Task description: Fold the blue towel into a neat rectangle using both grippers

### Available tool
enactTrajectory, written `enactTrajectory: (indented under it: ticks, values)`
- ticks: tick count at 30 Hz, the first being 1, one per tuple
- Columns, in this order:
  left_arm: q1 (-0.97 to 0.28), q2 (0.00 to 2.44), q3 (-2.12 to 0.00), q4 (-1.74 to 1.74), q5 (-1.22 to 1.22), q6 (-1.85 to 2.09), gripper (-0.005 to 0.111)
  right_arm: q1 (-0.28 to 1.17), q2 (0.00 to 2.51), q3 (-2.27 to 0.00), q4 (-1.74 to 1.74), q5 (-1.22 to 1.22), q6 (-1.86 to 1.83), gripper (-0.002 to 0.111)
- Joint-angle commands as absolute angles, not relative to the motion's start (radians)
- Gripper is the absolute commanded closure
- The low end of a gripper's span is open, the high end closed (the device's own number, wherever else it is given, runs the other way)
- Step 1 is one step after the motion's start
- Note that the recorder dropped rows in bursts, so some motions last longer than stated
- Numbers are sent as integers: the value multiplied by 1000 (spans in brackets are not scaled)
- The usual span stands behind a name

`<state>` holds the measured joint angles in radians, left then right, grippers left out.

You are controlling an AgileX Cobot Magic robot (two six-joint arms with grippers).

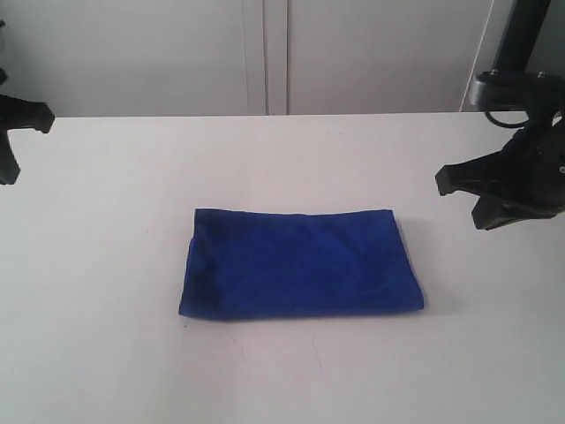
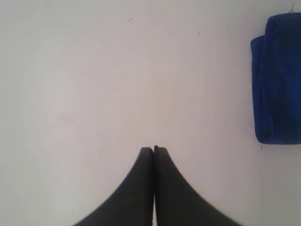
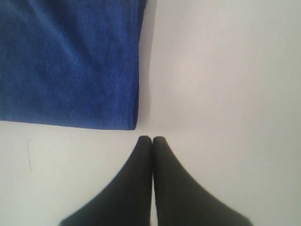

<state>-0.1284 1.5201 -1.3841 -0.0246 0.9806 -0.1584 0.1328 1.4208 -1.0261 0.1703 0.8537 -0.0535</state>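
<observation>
Flanking the folded blue towel (image 1: 300,263), the left gripper (image 2: 154,149) and right gripper (image 3: 152,139) hovered, jaws closed. The exterior and left wrist views revealed its layers.

Legible text, labels, brands, numbers, signs: none readable in any of the three views.
</observation>
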Motion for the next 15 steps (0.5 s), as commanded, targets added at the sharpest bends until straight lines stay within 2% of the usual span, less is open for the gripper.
enactTrajectory:
  ticks: [1,8,15]
  values:
    - [-121,1427,-1289,-24,945,-154,107,127,1313,-973,155,858,-63,108]
    - [-121,1223,-1089,-26,868,-154,107,127,993,-838,138,793,-59,108]
    - [-121,1082,-1018,-26,860,-149,107,127,806,-770,138,791,-48,108]
